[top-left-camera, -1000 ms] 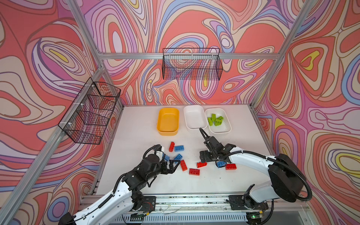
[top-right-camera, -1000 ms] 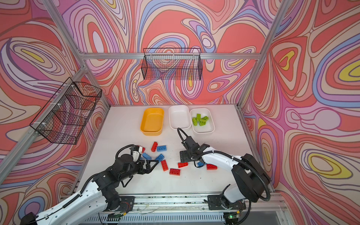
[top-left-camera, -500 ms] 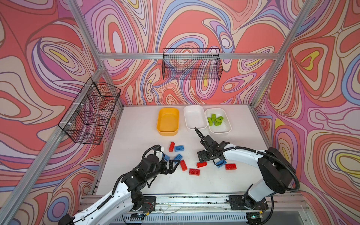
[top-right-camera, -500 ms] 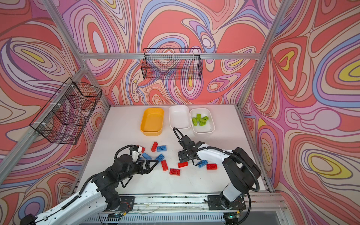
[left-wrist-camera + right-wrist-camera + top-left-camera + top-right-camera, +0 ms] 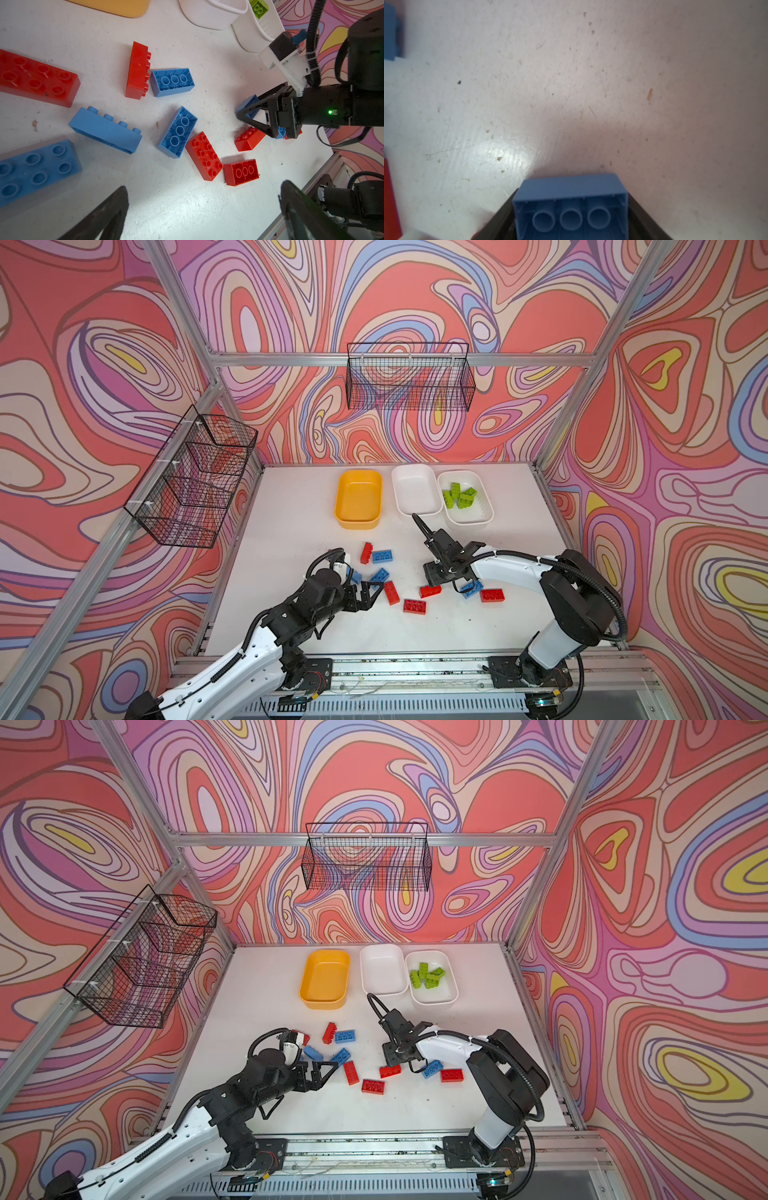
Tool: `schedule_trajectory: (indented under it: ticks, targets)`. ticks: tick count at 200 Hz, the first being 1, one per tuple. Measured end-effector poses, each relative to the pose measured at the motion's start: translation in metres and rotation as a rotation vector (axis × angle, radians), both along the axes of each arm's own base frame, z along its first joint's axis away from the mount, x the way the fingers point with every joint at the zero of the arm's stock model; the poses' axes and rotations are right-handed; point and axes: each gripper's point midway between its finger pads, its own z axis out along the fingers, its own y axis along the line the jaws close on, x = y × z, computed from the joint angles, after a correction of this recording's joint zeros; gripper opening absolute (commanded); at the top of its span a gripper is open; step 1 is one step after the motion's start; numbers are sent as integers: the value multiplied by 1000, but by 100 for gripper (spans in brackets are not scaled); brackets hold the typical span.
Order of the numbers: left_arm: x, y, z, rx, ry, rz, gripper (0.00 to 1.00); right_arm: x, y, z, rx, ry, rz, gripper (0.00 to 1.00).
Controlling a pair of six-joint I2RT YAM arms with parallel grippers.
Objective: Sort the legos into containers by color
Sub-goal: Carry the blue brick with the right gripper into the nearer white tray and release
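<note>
The table top [image 5: 571,83] is white, matt, scuffed, with fine scratches and specks. The blue brick [image 5: 571,187] is smooth moulded plastic, faint sheen; the red brick [image 5: 204,155] alike. The yellow-orange tub [image 5: 358,497]: glossy plastic. The wire basket [image 5: 409,381]: black metal mesh. The frame rail [image 5: 291,359]: bare aluminium.

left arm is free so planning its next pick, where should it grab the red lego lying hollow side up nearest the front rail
Pinch the hollow-side-up red lego across its two long side walls, straight down from above. It lies flat with both long walls clear, while one short end sits close to the studs-up red lego.
</note>
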Motion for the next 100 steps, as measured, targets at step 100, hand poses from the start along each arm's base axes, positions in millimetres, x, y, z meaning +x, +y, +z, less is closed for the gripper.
schedule_trajectory:
  ticks: [100]
  targets:
    - [8,-5,8,39,-21,-24,100,52,24,58,68,-141,-59,57]
